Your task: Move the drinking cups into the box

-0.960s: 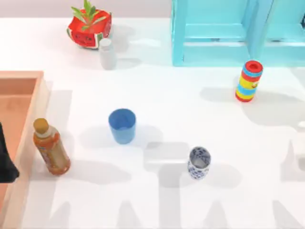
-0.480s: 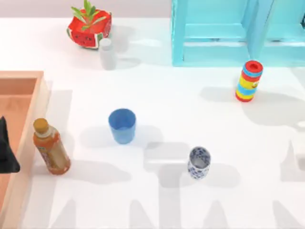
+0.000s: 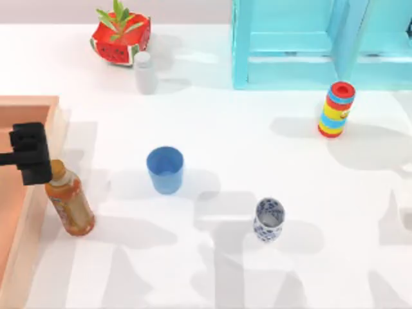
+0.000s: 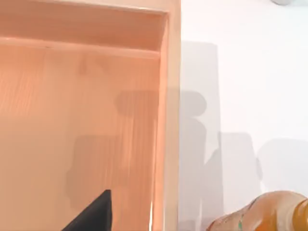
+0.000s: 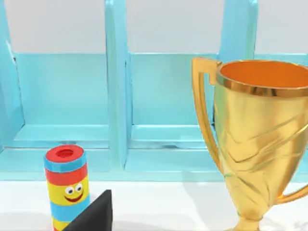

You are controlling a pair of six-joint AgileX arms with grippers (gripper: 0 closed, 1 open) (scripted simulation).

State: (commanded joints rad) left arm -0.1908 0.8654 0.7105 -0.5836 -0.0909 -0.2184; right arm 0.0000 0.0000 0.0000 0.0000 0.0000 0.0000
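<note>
You see the left pincer (image 3: pixel 29 154) as a dark block at the worktop's (image 3: pixel 244 161) left edge, over the right wall of the large shallow wooden box (image 3: pixel 19 116) with orange-brown walls, just above the cap of an amber drink bottle with an orange label (image 3: pixel 69 199). Whether its fingers stand apart or together cannot be told. In the left wrist view you look down on the box floor (image 4: pixel 82 120) and its right wall, with a dark fingertip (image 4: pixel 94 214) low over the floor and the bottle's shoulder (image 4: pixel 260 216) just outside the wall.

The plain blue plastic tumbler (image 3: pixel 165 169) stands upright near the middle of the worktop, well apart from the box. The narrower white cup with blue floral pattern (image 3: pixel 268 219) stands upright to its right and nearer the front edge. Both are on the worktop, outside the box.

At the back stand a red watermelon-painted planter with green leaves (image 3: pixel 120 35), a small white bottle (image 3: pixel 145 72) just beside it, and a turquoise shelf (image 3: pixel 309 42). A red, yellow and blue striped cylinder (image 3: pixel 337 109) stands before the shelf at the right.

The right wrist view faces that shelf (image 5: pixel 115 96), the striped cylinder with a smiling face (image 5: pixel 66 185) and a gold trophy cup (image 5: pixel 255 139); a dark fingertip of the right pincer (image 5: pixel 96 214) shows there, and you cannot tell how its fingers stand.
</note>
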